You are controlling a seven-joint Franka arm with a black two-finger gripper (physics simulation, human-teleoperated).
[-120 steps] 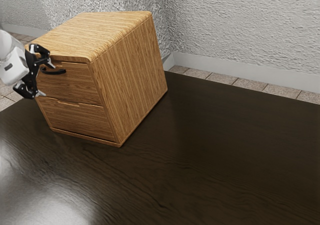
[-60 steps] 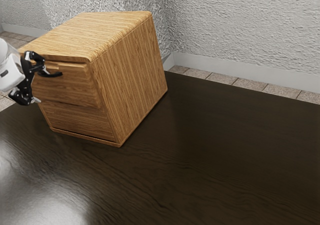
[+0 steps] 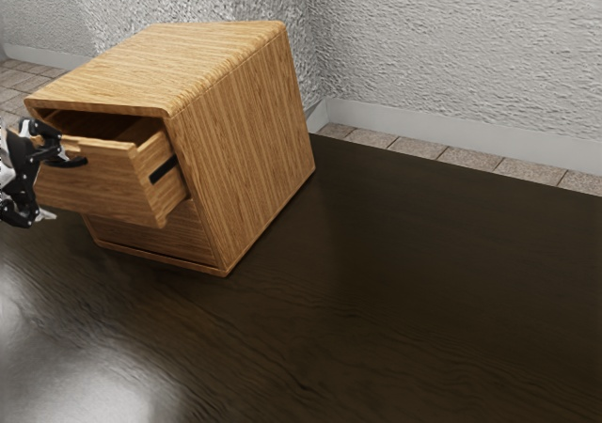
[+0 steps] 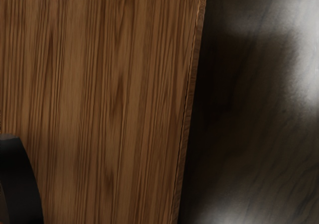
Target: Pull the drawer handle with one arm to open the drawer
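My gripper (image 3: pixel 34 173) sits at the exterior view's left edge, fingers spread wide with the black handle (image 3: pixel 64 161) between them, not pinched. The top drawer (image 3: pixel 105 184) stands partly out of the wooden cabinet (image 3: pixel 235 132) on the dark table (image 3: pixel 395 301); the lower drawer (image 3: pixel 150 235) sits flush

Dark wood table (image 3: pixel 423 301); rough grey wall (image 3: pixel 451 38); tiled floor (image 3: pixel 527 167) between.

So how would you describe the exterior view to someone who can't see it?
A wooden two-drawer cabinet sits on a dark table, its top drawer partly open, with a robot gripper at its black handle by the exterior view's left edge. The lower drawer is shut; a grey wall stands behind.
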